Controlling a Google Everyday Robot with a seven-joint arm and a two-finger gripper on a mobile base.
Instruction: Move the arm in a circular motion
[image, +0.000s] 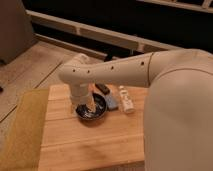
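Note:
The cream-white arm (125, 70) reaches from the large rounded segment at the right across to the left, bends at an elbow (75, 72) and points down over the wooden table (75, 145). Its gripper (86, 106) hangs at the tip, well above the table, in front of a dark bowl (95, 114) in the view. The wrist hides part of the bowl.
Next to the bowl lie a blue object (111, 103), a small dark object (102, 89) and a white bottle (126, 100) on its side. A yellow-green mat (22, 130) borders the table's left. A pale railing (100, 35) runs along the back, with speckled floor (30, 70) to the left.

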